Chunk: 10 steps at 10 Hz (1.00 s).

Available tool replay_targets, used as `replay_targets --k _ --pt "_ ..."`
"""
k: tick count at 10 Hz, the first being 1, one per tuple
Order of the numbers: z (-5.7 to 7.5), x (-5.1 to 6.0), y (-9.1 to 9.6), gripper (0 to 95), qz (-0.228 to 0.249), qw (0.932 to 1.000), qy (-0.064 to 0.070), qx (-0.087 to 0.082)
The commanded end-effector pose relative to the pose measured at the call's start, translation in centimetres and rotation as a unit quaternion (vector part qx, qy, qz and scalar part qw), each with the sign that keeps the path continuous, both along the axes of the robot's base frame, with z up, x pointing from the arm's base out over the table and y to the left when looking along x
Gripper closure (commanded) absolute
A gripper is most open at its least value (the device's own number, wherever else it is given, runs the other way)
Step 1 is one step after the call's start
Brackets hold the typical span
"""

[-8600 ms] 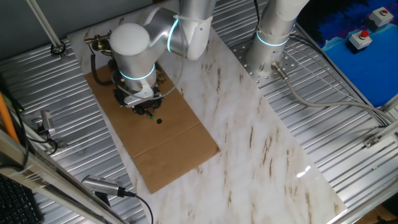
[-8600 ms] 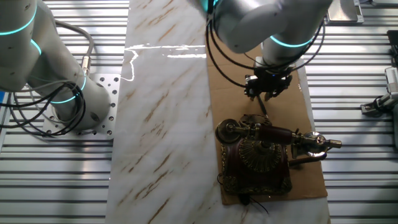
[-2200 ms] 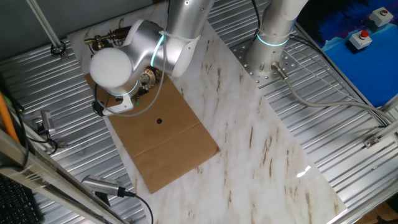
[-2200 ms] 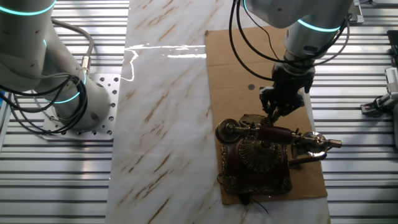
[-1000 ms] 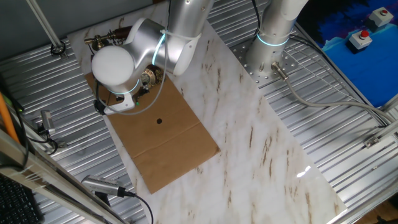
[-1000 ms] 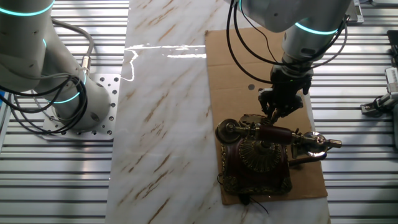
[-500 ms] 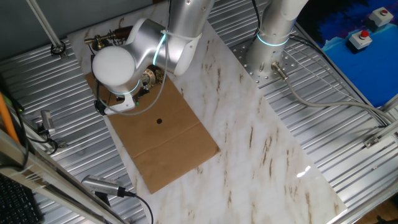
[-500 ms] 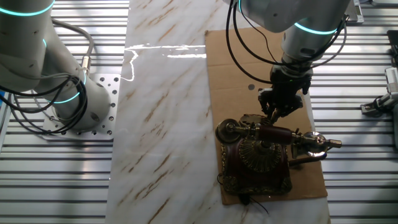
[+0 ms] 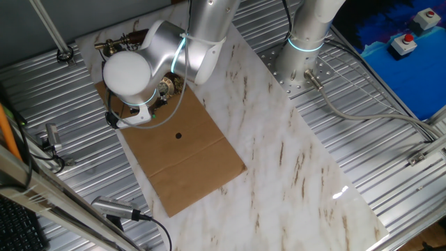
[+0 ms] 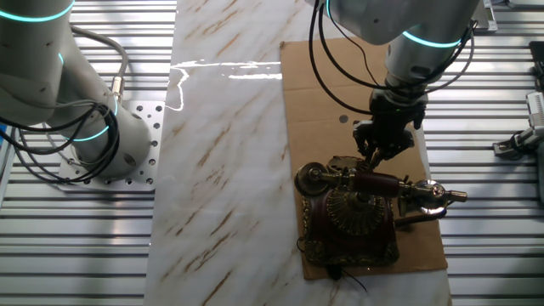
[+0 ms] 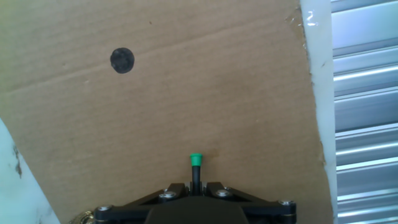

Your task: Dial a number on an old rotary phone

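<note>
The old rotary phone sat at one end of a brown cardboard sheet laid on the marble tabletop. Its dark red-brown body with gold trim faced up, the round dial in the middle and the handset resting across the cradle above it. In one fixed view most of the phone was hidden behind the arm's white wrist; only a bit of brass showed.

The gripper hung over the cardboard just beside the handset end of the phone, tilted toward it. Whether it touched the phone could not be told. The hand view showed the fingers drawn in close on a thin black stick with a green tip, the stick clamped between them and pointing out over bare cardboard. A round black dot marked the cardboard further off. A strip of marble and ribbed metal decking lay at the right edge of that view.

A second arm base stood off the marble on the decking, well apart from the phone.
</note>
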State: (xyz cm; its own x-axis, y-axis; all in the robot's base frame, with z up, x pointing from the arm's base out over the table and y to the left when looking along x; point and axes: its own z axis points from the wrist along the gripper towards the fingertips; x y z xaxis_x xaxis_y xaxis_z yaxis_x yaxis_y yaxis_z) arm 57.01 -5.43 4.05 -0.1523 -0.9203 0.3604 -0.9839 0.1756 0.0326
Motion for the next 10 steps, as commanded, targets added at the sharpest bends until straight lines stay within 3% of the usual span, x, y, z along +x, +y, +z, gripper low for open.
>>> replay_targets --k 1,8,9,10 --pt "0.02 0.01 0.02 95.0 0.001 1.0 0.0 0.0" --pt "-0.05 0.06 0.02 95.0 0.004 1.0 -0.001 -0.001" --pt "-0.07 0.05 0.01 76.0 0.004 1.0 -0.002 -0.001" --pt "-0.09 0.05 -0.01 76.0 0.004 1.0 -0.002 -0.001"
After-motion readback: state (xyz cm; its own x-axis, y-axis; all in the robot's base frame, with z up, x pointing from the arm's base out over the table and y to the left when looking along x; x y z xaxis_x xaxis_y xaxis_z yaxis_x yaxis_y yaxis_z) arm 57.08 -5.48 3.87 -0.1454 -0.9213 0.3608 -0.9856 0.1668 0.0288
